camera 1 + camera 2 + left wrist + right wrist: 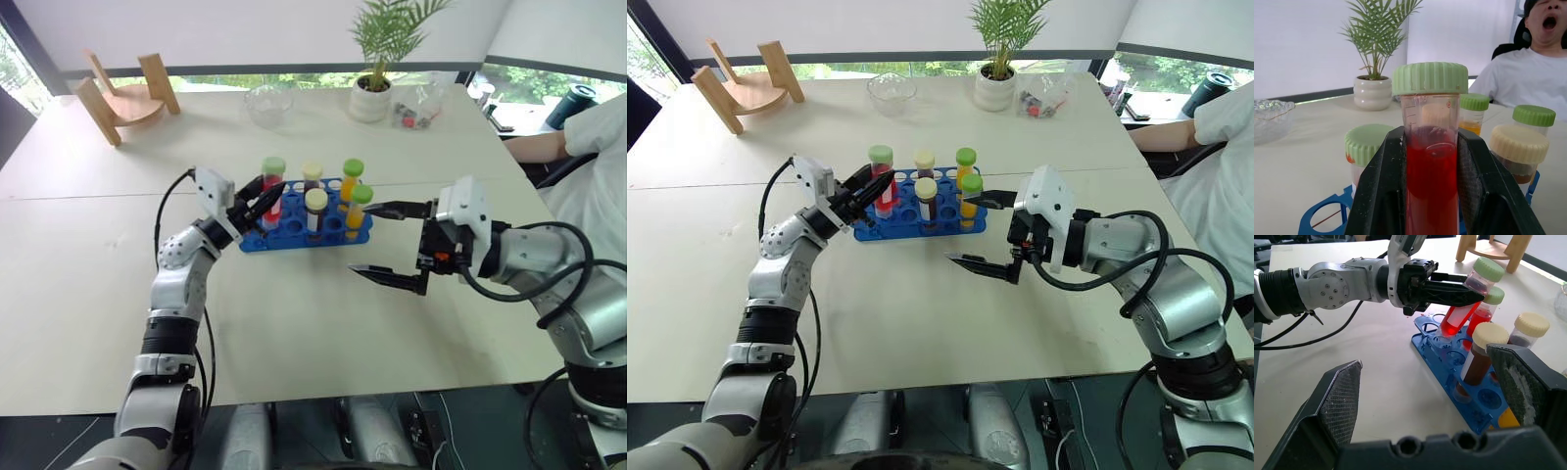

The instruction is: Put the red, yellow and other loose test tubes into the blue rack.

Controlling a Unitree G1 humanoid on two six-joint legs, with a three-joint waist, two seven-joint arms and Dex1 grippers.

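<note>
At centre frame, my left gripper [266, 199] is clamped on the red tube [1457, 319] just below its pale green cap [1430, 78]. The tube tilts, its tip at a hole on the near-left edge of the blue rack [284, 238]. My right gripper [380, 242], jaws spread wide and empty, hangs right of the rack. Four other capped tubes stand seated. I judge the tube light, stiff, smooth-walled and prone to slip; a high hold under the cap suits it.

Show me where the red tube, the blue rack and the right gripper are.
red tube [1454, 322], right wrist view, its red liquid.
blue rack [291, 235], left eye view, its near edge.
right gripper [385, 242], left eye view, between its fingertips.
</note>
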